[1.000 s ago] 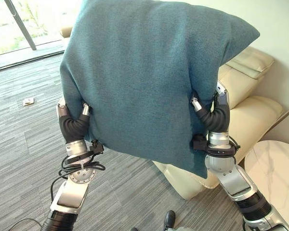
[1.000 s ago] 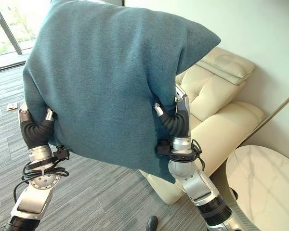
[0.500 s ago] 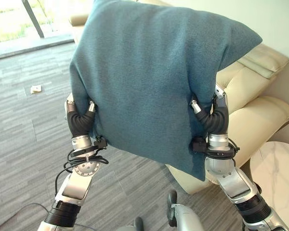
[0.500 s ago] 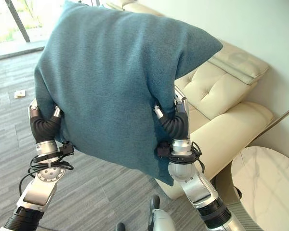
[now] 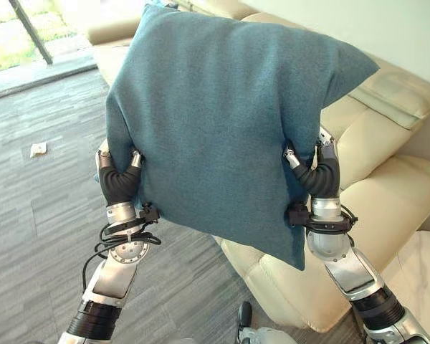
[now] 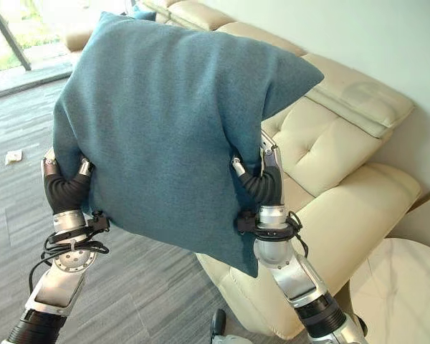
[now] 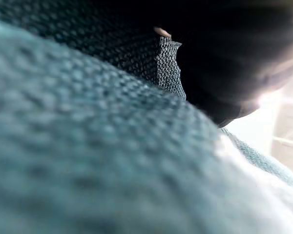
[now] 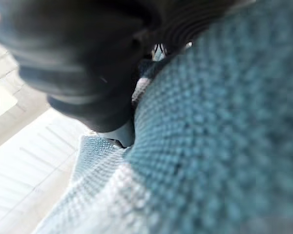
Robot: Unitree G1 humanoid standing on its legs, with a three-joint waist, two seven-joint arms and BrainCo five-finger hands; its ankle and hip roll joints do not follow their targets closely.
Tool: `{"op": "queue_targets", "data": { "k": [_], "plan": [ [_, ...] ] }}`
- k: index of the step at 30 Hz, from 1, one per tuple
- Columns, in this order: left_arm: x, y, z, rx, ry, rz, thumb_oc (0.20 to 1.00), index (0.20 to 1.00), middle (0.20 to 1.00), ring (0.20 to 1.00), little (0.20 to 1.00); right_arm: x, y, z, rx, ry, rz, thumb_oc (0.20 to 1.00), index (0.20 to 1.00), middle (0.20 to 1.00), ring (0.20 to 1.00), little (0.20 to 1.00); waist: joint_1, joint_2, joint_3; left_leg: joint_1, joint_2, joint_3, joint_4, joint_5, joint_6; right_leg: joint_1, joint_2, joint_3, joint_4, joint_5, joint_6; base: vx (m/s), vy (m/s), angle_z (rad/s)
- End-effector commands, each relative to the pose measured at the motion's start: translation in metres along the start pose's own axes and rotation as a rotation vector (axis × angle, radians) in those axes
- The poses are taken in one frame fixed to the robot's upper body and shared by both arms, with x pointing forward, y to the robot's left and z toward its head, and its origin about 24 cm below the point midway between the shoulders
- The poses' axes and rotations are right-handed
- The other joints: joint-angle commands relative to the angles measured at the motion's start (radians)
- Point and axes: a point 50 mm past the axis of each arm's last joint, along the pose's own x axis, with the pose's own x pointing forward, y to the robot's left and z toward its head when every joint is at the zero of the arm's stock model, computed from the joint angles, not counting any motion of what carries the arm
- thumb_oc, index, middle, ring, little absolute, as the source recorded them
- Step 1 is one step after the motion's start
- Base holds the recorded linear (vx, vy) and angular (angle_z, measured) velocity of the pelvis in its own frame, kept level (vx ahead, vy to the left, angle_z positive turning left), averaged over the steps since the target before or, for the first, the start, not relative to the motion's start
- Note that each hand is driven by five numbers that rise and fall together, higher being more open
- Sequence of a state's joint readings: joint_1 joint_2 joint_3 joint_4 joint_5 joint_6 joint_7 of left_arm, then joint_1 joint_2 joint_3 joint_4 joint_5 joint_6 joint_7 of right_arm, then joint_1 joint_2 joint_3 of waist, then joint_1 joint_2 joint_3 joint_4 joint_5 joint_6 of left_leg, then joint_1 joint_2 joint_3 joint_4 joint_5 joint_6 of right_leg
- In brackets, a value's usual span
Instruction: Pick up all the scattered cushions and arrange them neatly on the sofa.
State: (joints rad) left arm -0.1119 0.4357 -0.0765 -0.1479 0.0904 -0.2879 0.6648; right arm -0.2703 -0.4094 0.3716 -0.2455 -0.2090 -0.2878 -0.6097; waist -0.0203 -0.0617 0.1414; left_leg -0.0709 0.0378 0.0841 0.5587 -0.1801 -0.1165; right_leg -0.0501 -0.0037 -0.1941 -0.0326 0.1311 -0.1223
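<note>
Both hands are gripping a big teal cushion (image 5: 222,122) by its side edges — left hand (image 5: 117,179), right hand (image 5: 317,172) — fingers pinching the fabric. It is hanging in the air above the cream sofa's (image 5: 387,179) front edge.

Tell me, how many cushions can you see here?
2. One big teal cushion is held up between the left hand and right hand before the sofa. A second teal one peeks out behind it. The big cushion may hide more.
</note>
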Motion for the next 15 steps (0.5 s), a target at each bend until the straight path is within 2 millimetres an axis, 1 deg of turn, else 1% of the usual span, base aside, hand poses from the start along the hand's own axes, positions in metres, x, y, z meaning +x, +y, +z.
{"op": "queue_targets", "data": {
  "k": [1,2,3,4,5,8,10,12,13,14,15],
  "plan": [
    [0.009,-0.010,0.050,-0.142,-0.280,-0.079,0.200,0.200,0.200,0.200,0.200,0.016,0.011,0.038,0.130,-0.236,0.041,0.200,0.200,0.200,0.200,0.200,0.005,-0.013,-0.050,0.015,-0.036,-0.014,-0.113,0.034,0.055,0.041,-0.052,0.007,-0.021,-0.122,0.176,0.14,-0.007,-0.40],
    [0.007,-0.007,0.048,-0.134,-0.268,-0.073,0.200,0.200,0.200,0.200,0.200,0.015,0.012,0.038,0.129,-0.238,0.054,0.200,0.200,0.200,0.200,0.200,0.014,-0.017,-0.048,-0.010,-0.044,-0.027,-0.150,0.008,0.070,0.052,-0.058,0.024,-0.021,-0.129,0.181,0.24,0.022,-0.41],
    [0.005,-0.004,0.046,-0.132,-0.257,-0.060,0.200,0.200,0.200,0.200,0.200,0.015,0.013,0.037,0.129,-0.235,0.067,0.200,0.200,0.200,0.200,0.200,0.027,-0.012,-0.044,-0.030,-0.046,-0.068,-0.242,0.017,0.075,0.066,-0.056,0.057,-0.015,-0.144,0.183,0.30,0.065,-0.91],
    [0.003,-0.001,0.046,-0.130,-0.252,-0.046,0.200,0.200,0.200,0.200,0.200,0.013,0.013,0.037,0.132,-0.230,0.071,0.200,0.200,0.200,0.200,0.200,0.039,0.000,-0.037,-0.051,-0.032,-0.132,-0.371,0.110,0.061,0.084,-0.043,0.092,-0.002,-0.163,0.179,0.29,0.080,-0.91],
    [0.003,0.000,0.046,-0.129,-0.252,-0.043,0.200,0.200,0.200,0.200,0.200,0.013,0.013,0.035,0.130,-0.222,0.068,0.200,0.200,0.200,0.200,0.200,0.042,0.008,-0.032,-0.074,-0.020,-0.165,-0.408,0.149,0.060,0.095,-0.035,0.109,0.004,-0.175,0.176,0.23,0.058,-0.87],
    [0.001,0.000,0.043,-0.128,-0.231,-0.039,0.200,0.200,0.200,0.200,0.200,0.010,0.009,0.032,0.121,-0.206,0.058,0.200,0.200,0.200,0.200,0.200,0.044,0.018,-0.024,-0.111,0.009,-0.239,-0.534,0.209,0.050,0.114,-0.025,0.164,0.037,-0.220,0.164,0.17,0.032,-0.53],
    [0.000,0.001,0.040,-0.119,-0.216,-0.031,0.200,0.200,0.200,0.200,0.200,0.010,0.007,0.031,0.110,-0.200,0.050,0.200,0.200,0.200,0.200,0.200,0.044,0.026,-0.020,-0.134,0.015,-0.286,-0.573,0.230,0.039,0.125,-0.017,0.205,0.055,-0.241,0.158,0.20,0.051,-0.68],
    [-0.001,0.001,0.038,-0.113,-0.202,-0.027,0.200,0.200,0.200,0.200,0.200,0.011,0.005,0.031,0.095,-0.205,0.043,0.200,0.200,0.200,0.200,0.200,0.046,0.039,-0.018,-0.145,0.019,-0.323,-0.593,0.251,0.024,0.141,-0.006,0.250,0.066,-0.262,0.158,0.21,0.085,-1.18],
    [-0.002,0.001,0.037,-0.111,-0.195,-0.031,0.200,0.200,0.200,0.200,0.200,0.011,0.005,0.031,0.089,-0.205,0.049,0.200,0.200,0.200,0.200,0.200,0.049,0.052,-0.022,-0.135,0.019,-0.335,-0.596,0.263,0.020,0.145,0.001,0.277,0.066,-0.263,0.160,0.18,0.133,-1.18],
    [-0.005,0.000,0.035,-0.115,-0.179,-0.034,0.200,0.200,0.200,0.200,0.200,0.011,0.007,0.032,0.098,-0.207,0.061,0.200,0.200,0.200,0.200,0.200,0.053,0.063,-0.028,-0.120,0.021,-0.344,-0.603,0.263,0.018,0.151,0.002,0.299,0.061,-0.264,0.162,0.20,0.177,-1.07],
    [-0.007,0.000,0.033,-0.109,-0.172,-0.038,0.200,0.200,0.200,0.200,0.200,0.011,0.007,0.032,0.095,-0.207,0.064,0.200,0.200,0.200,0.200,0.200,0.054,0.073,-0.036,-0.101,0.026,-0.345,-0.608,0.275,0.014,0.154,-0.002,0.313,0.060,-0.266,0.166,0.21,0.213,-0.87]
  ]
}}
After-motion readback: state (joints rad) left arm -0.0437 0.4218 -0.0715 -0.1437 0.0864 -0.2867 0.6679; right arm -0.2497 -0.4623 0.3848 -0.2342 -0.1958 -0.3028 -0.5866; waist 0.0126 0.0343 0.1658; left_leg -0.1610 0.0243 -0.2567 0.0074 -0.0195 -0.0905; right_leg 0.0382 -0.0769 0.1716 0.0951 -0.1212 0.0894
